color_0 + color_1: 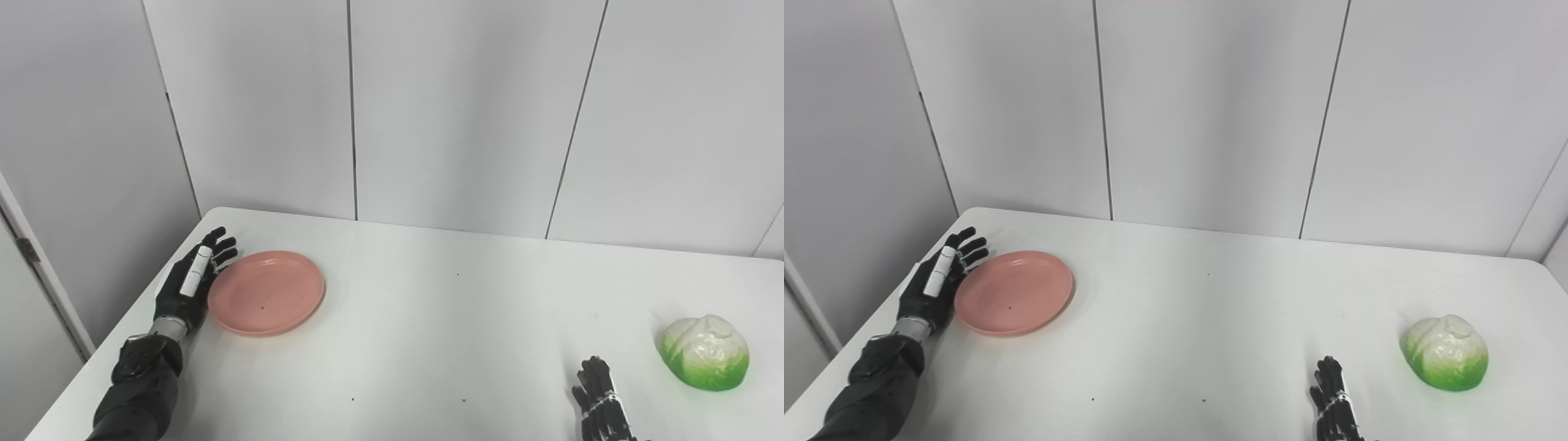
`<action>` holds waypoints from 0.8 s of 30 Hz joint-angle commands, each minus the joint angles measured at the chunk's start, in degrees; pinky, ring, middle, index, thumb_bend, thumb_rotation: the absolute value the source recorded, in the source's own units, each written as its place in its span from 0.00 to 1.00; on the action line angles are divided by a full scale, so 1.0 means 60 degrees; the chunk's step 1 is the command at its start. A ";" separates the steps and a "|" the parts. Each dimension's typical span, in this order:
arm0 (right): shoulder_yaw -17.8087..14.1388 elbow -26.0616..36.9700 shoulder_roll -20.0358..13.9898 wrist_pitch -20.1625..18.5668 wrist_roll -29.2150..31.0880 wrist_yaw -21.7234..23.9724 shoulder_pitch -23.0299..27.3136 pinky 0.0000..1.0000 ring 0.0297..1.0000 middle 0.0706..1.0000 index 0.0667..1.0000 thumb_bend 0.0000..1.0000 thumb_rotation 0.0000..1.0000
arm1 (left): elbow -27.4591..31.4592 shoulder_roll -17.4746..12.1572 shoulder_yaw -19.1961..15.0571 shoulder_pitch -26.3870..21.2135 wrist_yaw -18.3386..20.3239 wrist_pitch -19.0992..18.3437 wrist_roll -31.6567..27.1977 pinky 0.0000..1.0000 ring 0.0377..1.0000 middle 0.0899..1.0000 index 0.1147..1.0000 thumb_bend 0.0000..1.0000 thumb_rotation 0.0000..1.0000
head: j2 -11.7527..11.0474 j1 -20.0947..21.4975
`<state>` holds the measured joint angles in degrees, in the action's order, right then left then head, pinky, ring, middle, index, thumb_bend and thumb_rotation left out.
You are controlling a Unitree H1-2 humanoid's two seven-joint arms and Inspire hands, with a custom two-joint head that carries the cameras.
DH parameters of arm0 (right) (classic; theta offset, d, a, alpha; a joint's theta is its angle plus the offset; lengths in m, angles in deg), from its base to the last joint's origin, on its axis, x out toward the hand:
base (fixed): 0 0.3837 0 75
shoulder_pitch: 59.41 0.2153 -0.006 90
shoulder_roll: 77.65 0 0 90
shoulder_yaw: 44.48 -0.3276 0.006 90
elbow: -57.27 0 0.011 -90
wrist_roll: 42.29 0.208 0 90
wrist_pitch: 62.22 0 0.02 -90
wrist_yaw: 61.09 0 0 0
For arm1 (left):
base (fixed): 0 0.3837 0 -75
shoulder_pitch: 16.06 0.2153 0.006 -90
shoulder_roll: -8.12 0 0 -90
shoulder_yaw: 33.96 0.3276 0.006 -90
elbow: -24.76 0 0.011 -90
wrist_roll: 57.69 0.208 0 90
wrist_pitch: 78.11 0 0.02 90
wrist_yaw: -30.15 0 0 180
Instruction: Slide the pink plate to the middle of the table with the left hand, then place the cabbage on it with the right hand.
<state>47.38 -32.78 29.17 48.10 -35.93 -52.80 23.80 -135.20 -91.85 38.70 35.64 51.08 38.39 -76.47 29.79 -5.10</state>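
- Sitting over on the left part of the white tabletop [429, 343], near the far left corner, is the pink plate [266, 292]. It's empty and lies flat, nowhere near the middle.
- Left hand [190, 285] is parked right against the plate's left rim, set on edge with its inner side turned to the plate. Fingers [222, 245] are stretched out and a bit spread, pointing toward the back wall [465, 110]. It isn't gripping anything, just sitting flush beside the rim; looks like it touches it, though I can't swear to actual contact from these angles.
- A white strip runs along the back of that hand, and the black forearm comes in from the bottom left corner.
- Cabbage [1445, 361] is way over on the right side of the tabletop, white on top and bright green around the bottom, resting on its own with nothing touching it. Well apart from the plate.
- Right hand [1333, 404] only pokes up at the bottom edge, to the left of the cabbage and clear of it. Fingers look extended and close together, nothing in them, but most of the hand is cut off by the frame.
- Behind the tabletop it's just plain grey wall panels with dark seams.
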 commanded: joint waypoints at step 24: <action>0.0136 -0.0121 -0.0044 -0.0845 -0.0060 -0.0135 -0.0626 1.00 0.99 0.97 0.95 0.90 0.98 | 0.0568 0.1851 0.0713 -0.0340 -0.0964 0.0029 0.0765 0.81 0.87 0.83 0.83 0.88 0.80 | 0.0108 0.0160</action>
<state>47.83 -32.27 29.30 47.51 -35.94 -53.20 23.71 -131.68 -81.79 42.64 32.68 45.99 37.93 -72.06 30.32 -4.13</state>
